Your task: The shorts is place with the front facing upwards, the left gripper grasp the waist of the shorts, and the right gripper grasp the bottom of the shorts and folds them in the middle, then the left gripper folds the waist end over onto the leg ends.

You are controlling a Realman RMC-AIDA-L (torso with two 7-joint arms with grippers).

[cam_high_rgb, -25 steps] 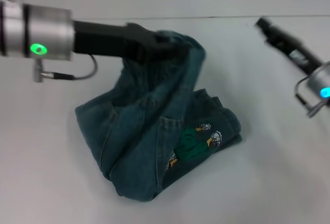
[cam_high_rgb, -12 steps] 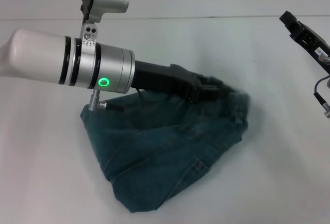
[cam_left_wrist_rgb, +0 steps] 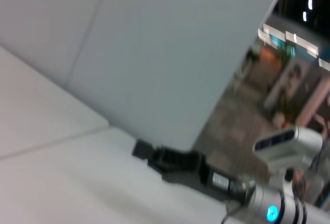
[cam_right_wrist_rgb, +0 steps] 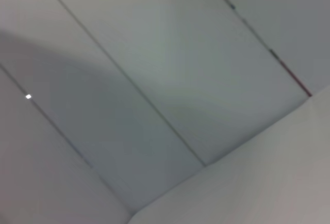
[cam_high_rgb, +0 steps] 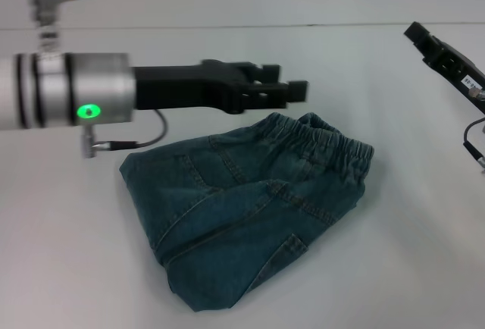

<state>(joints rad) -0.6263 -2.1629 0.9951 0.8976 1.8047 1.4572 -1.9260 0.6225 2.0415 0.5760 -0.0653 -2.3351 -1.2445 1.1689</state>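
Note:
The blue-green denim shorts lie folded in a flat bundle on the white table. Their ruffled elastic waist rests on top at the bundle's far right end. The leg ends and the cartoon print are covered by the folded layer. My left gripper hovers just above and behind the waist, open and holding nothing. My right gripper is raised at the right edge, well away from the cloth; it also shows in the left wrist view as a black claw over the table.
The white table's far edge meets a pale wall behind. A cable hangs from the left wrist near the shorts' far left corner. The right wrist view shows wall panels and part of the table.
The left gripper carried the waist end over to the right, laid it down on the legs, let go and lifted. The print is now covered. The right arm has drawn back to the right edge.

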